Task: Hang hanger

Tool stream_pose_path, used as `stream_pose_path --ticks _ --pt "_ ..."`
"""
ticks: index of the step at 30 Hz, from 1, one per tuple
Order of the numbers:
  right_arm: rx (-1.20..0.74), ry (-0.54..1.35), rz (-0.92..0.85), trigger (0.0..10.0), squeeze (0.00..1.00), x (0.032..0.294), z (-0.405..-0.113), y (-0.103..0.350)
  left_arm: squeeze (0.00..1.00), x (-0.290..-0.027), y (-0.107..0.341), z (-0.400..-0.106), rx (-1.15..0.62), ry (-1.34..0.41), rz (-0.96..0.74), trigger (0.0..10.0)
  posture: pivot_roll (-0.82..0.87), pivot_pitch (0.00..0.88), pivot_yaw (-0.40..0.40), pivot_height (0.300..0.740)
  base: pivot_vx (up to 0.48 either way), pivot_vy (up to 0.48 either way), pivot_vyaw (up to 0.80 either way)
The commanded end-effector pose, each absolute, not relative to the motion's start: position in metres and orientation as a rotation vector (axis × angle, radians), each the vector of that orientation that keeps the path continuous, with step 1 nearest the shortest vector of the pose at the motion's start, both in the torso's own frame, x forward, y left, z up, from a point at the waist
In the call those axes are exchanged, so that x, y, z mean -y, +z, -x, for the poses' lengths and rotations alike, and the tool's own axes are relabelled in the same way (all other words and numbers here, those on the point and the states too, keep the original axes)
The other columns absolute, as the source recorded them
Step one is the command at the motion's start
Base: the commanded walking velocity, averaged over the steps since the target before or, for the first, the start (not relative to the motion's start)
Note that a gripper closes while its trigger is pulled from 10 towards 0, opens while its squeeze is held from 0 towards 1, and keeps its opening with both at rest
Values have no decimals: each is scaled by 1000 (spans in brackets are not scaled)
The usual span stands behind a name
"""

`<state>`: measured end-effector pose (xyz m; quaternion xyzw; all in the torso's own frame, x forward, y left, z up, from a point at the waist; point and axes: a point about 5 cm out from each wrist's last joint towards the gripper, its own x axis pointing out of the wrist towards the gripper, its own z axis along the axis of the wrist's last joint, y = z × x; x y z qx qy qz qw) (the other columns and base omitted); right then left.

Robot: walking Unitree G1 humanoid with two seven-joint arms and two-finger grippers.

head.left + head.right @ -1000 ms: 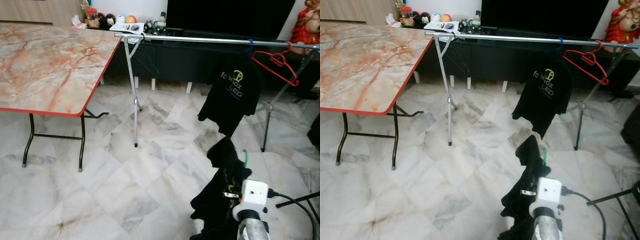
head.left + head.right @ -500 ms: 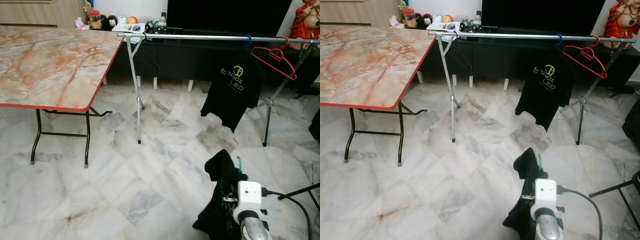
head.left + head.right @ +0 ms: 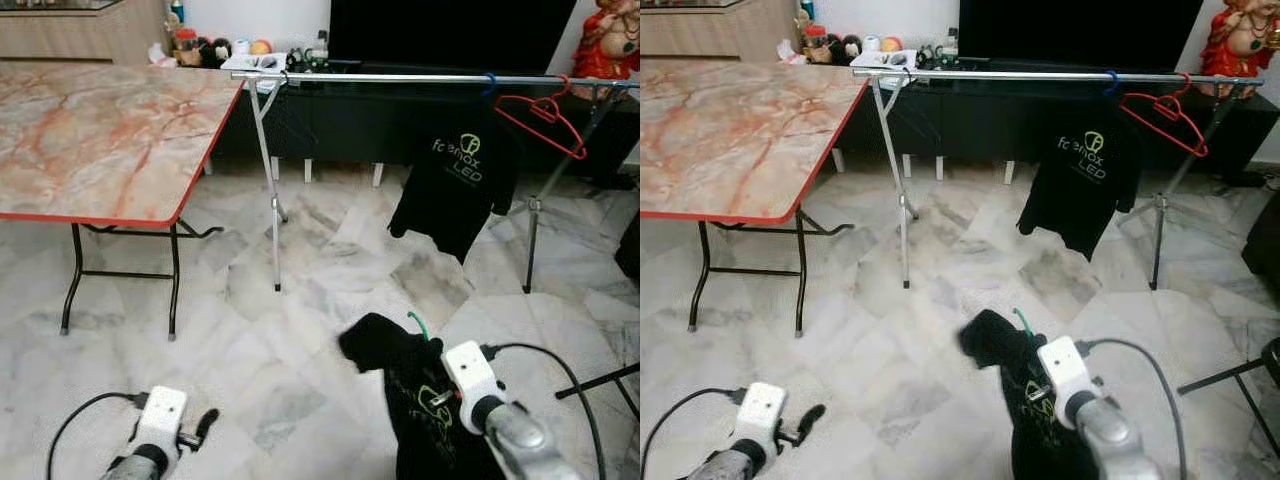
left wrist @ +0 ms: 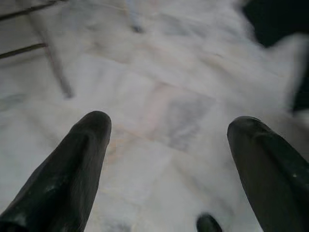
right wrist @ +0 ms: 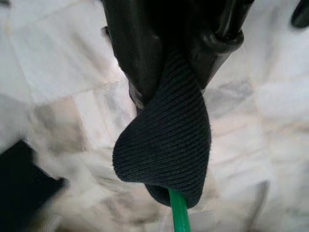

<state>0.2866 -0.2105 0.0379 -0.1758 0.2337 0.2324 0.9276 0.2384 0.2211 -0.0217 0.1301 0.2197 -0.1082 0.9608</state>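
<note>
Wide marble floor point(image 3: 300, 330) underfoot. Far left, marble-topped folding table point(image 3: 100, 130) with red edge. Across the far side, long metal clothes rail point(image 3: 400, 77), bearing a black printed T-shirt point(image 3: 458, 185) and, further right, an empty red hanger point(image 3: 545, 118). Near right, another black shirt point(image 3: 420, 400) draped over a green hanger point(image 3: 418, 322), hook poking up above the cloth, well short of the rail. Right gripper point(image 5: 178, 63) clamped tight on that shirt's ribbed collar and the green hanger beneath. Near left, low over the floor, left gripper point(image 4: 169, 145) with fingers point(image 4: 72, 169) spread wide apart, holding nothing.
</note>
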Motion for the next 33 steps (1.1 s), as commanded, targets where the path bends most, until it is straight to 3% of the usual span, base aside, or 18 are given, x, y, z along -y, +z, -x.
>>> stream_pose_path --ticks 1,10,18,33 --pt "-465 618 375 10000 0 200 -286 41 0 -218 -24 -237 -463 -299 -305 10000 -21 62 -3 740 0 0 0" --pt "-497 1069 537 10000 0 192 -283 61 0 -198 -19 -246 -496 -648 -551 10000 -10 96 -14 740 0 0 0" --pt "-446 1244 559 10000 0 183 -283 85 0 -187 -13 -259 -469 -674 -576 10000 -29 116 -29 740 0 0 0" --pt "-349 1339 589 10000 0 168 -272 109 0 -171 -12 -270 -479 -601 -490 10000 -59 134 -35 740 0 0 0"
